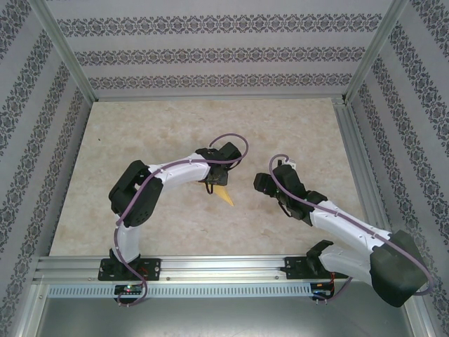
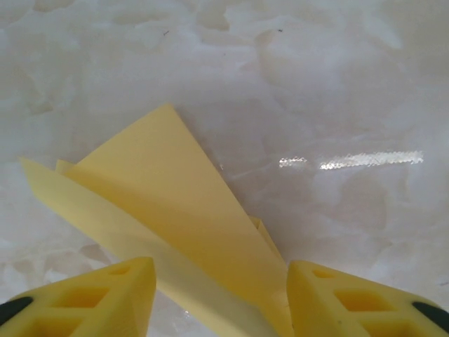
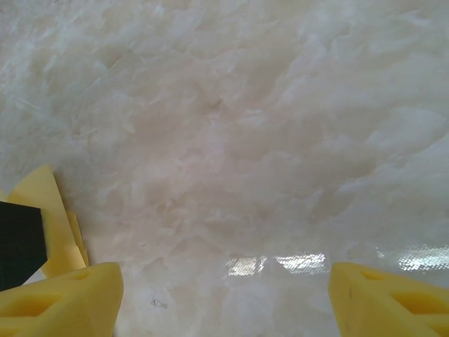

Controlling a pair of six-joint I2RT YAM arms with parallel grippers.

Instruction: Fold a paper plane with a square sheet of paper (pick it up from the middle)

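Left wrist: left claw (image 2: 221,281) straddles paper plane (image 2: 175,203).

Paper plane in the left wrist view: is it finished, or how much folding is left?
Mostly folded: the paper plane is already a narrow triangle of layered flaps on the table. In hand: the left gripper straddles its middle, jaws apart; the right gripper hangs open beside it. Left: probably a final crease or wing fold, though I can't confirm.
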